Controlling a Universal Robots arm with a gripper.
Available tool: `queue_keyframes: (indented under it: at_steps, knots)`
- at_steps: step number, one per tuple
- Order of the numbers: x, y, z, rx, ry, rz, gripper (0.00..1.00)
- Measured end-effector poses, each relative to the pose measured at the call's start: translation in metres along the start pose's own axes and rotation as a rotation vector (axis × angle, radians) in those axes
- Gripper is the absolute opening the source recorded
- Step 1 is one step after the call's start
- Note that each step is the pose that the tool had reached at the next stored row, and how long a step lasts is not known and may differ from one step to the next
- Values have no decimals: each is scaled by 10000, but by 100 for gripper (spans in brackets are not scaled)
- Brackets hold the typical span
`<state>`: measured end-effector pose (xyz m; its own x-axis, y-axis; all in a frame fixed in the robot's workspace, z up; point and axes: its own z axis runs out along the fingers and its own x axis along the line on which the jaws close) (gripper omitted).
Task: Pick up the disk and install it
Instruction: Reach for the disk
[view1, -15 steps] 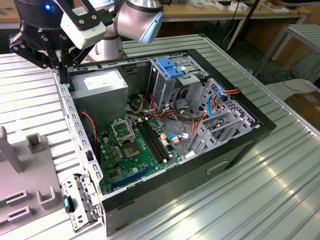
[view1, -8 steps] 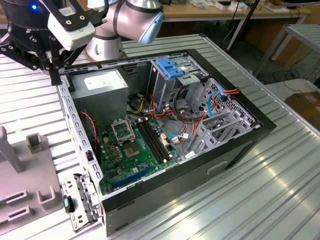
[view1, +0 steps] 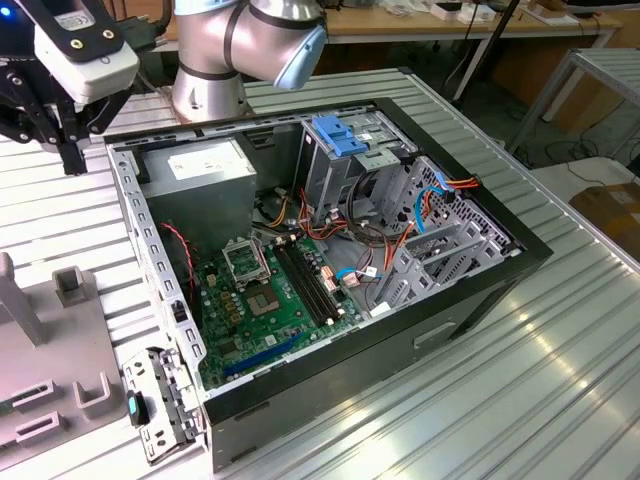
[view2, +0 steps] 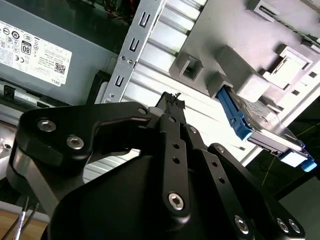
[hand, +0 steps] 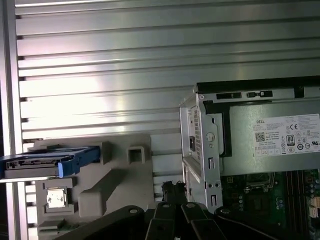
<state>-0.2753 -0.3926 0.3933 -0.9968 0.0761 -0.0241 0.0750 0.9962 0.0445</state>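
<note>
One disk (hand: 47, 162) seated on one grey fixture (view1: 50, 335), lower left of the exterior view, beside one open PC case (view1: 470, 300). We read one gripper (view1: 72, 160), upper left, fingers pinched together, empty.

Bright, even light is falling on the scene from above. The ribbed metal table (hand: 75, 107) is throwing strong white glare in both wrist views and is showing milder streaks at the exterior view's right. The open computer case (view1: 450, 330) is shading its own interior, darkest along the walls. The black gripper (view2: 171, 101) is reading dark, with faint highlights on its screws.
</note>
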Motion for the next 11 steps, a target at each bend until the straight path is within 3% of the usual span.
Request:
queue_keyframes:
  at_steps: [8,11]
  knots:
    - [222,126,0,1,0,1,11]
    - [386,169,-2,0,1,1,11]
